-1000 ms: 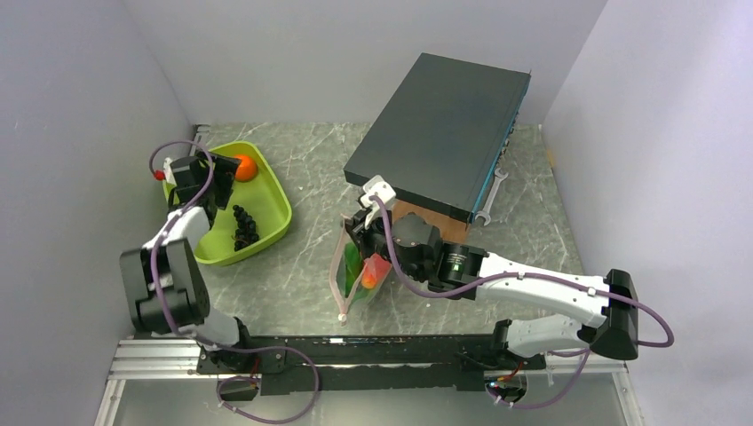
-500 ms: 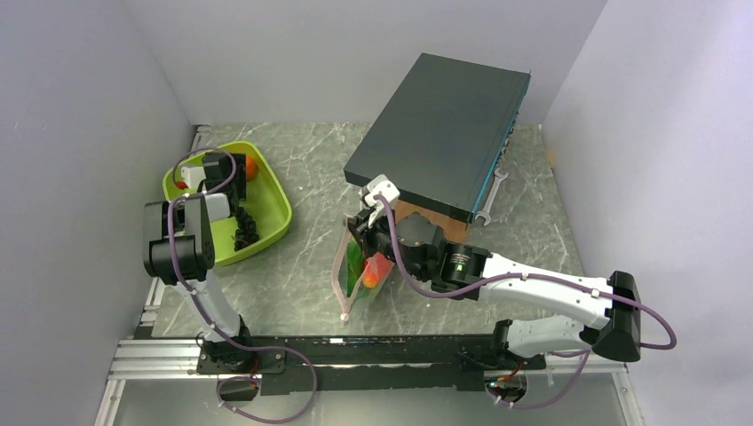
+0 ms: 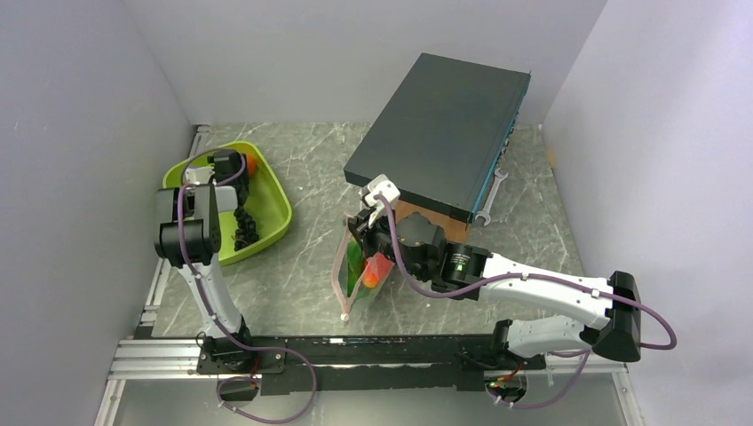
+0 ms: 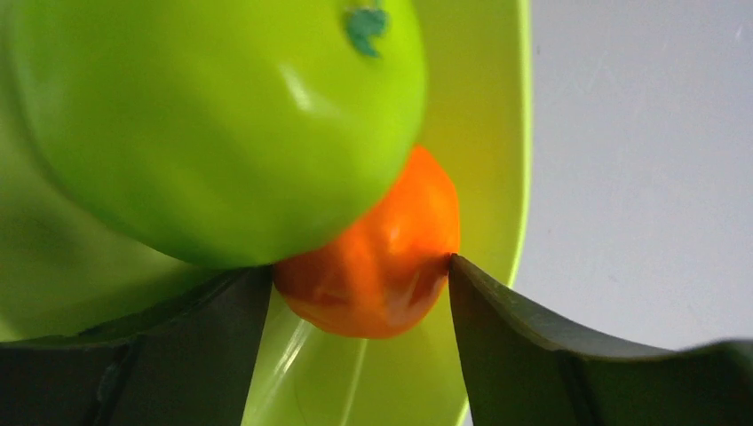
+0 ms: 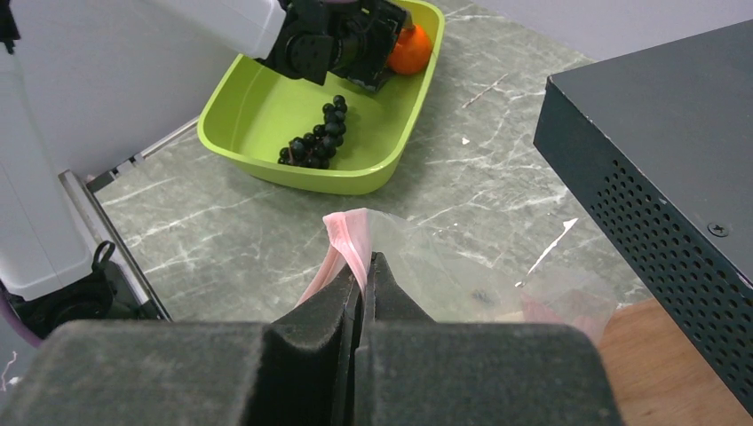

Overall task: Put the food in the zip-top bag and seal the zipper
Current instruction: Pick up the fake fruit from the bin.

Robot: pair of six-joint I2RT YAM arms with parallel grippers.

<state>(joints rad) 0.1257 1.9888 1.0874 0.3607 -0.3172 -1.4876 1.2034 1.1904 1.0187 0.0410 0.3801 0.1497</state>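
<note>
Marbled grey desk [image 3: 311,293], pale grey walls [image 3: 89,106].
Mid-desk, right end effector [image 5: 364,266] clamped on zip-top bag [image 5: 444,266] zipper [image 5: 346,232]; left end effector [image 4: 359,266] flanks orange fruit [image 4: 377,248] in lime tray [image 3: 275,209], grip unclear.

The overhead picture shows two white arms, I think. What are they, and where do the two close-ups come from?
They are two robot arms bolted at the near edge of the table, filmed from above. Each close-up comes from a camera on a wrist. The left gripper straddles an orange fruit beside a green apple in the lime-green tray, which also holds black grapes; whether it squeezes yet is unclear. The right gripper pinches the pink mouth strip of a clear zip-top bag that already holds some food. A black box stands behind.
</note>
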